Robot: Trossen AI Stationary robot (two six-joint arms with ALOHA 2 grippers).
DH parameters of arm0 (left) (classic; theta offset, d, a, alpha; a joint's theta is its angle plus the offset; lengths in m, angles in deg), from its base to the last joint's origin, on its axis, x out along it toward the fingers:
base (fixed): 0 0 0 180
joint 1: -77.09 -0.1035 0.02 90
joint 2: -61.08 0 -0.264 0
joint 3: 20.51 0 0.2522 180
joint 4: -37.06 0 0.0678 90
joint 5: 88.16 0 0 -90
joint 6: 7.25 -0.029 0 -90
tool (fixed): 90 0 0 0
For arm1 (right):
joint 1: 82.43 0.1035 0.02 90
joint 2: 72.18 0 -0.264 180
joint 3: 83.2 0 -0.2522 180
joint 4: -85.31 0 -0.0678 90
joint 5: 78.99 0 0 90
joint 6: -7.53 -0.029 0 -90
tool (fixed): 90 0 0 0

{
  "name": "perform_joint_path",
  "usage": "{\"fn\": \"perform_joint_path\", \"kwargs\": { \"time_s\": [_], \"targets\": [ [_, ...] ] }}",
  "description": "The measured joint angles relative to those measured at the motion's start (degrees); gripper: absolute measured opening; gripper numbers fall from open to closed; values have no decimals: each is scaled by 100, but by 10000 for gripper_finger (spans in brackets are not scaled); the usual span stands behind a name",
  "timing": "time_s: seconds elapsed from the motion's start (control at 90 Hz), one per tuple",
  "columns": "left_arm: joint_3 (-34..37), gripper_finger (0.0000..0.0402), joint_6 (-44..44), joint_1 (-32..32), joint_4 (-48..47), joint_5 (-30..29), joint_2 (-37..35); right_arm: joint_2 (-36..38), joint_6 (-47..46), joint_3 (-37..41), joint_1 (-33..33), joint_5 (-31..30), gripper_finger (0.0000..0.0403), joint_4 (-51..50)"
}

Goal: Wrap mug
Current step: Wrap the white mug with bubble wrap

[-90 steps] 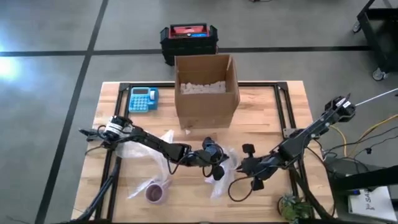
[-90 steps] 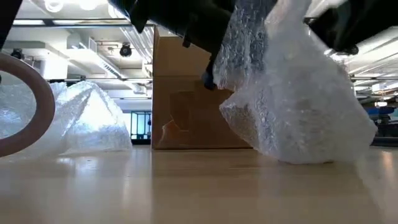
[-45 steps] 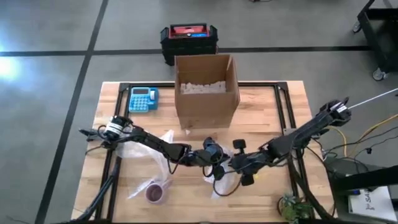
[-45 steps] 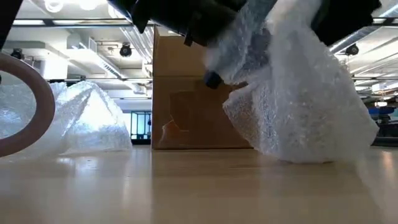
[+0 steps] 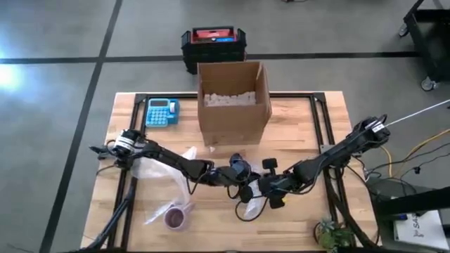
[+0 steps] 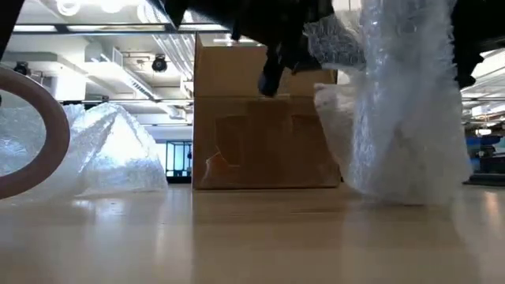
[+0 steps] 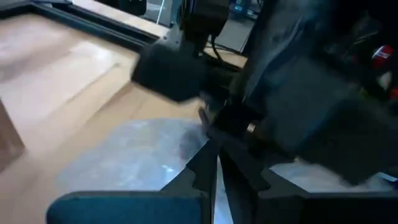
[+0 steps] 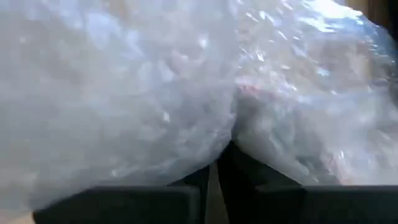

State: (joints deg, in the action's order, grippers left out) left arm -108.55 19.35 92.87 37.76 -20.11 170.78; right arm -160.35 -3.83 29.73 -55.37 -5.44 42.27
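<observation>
Both grippers meet at table centre — left gripper (image 5: 242,188) and right gripper (image 5: 269,190) each pinch the bubble wrap (image 6: 402,110); mug (image 5: 175,217) at 7 o'clock.

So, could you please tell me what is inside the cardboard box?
The cardboard box is open-topped and holds white packing material along its far side. Anything beneath that filling is covered.
</observation>
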Motion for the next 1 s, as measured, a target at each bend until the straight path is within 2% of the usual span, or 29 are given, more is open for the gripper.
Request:
{"fn": "perform_joint_path", "kwargs": {
  "time_s": [0.156,0.244,0.356,0.444,0.544,0.789,1.0],
  "targets": [
    [2,8,190,59,-1022,-2,-479,139,88,5,0,44,18,-22],
    [-9,3,632,107,-1763,-9,-681,170,156,-37,0,61,18,-22],
    [5,3,1489,185,-2829,2,-612,171,228,-54,0,50,18,12],
    [22,7,1788,211,-3048,67,-405,169,229,-58,0,37,18,36],
    [23,6,1549,171,-2518,191,-130,169,232,-60,0,28,18,48],
    [1,1,47,89,409,149,65,171,204,-63,0,0,18,85],
    [0,1,0,82,549,361,396,175,201,-64,0,4,18,114]
  ]
}}
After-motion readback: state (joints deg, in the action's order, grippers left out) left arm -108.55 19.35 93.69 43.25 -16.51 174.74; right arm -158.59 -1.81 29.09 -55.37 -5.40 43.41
